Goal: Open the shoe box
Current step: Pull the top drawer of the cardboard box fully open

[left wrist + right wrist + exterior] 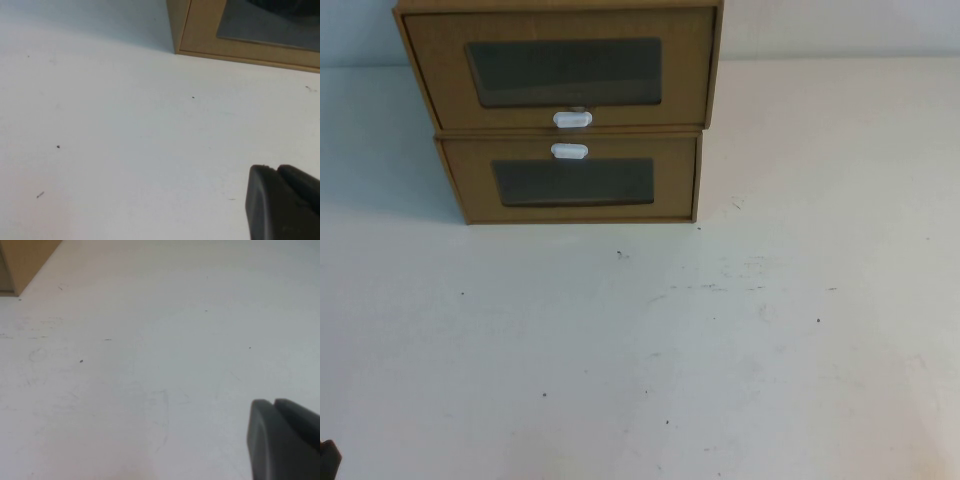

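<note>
"What sort of place is this, would you say?"

"A robot lab or test room, by the look of it, though I can't be sure. The desk (770,350) is plain white, marked with small dark specks and faint scuffs, and it runs back to a bare pale wall (840,25)."

"Anything else?"

"Two brown shoe boxes (685,100) stacked by the wall, laid out like a trial. And the left tool (275,170) and right tool (274,404), dark and pinched closed, hang low over the desk."
</note>
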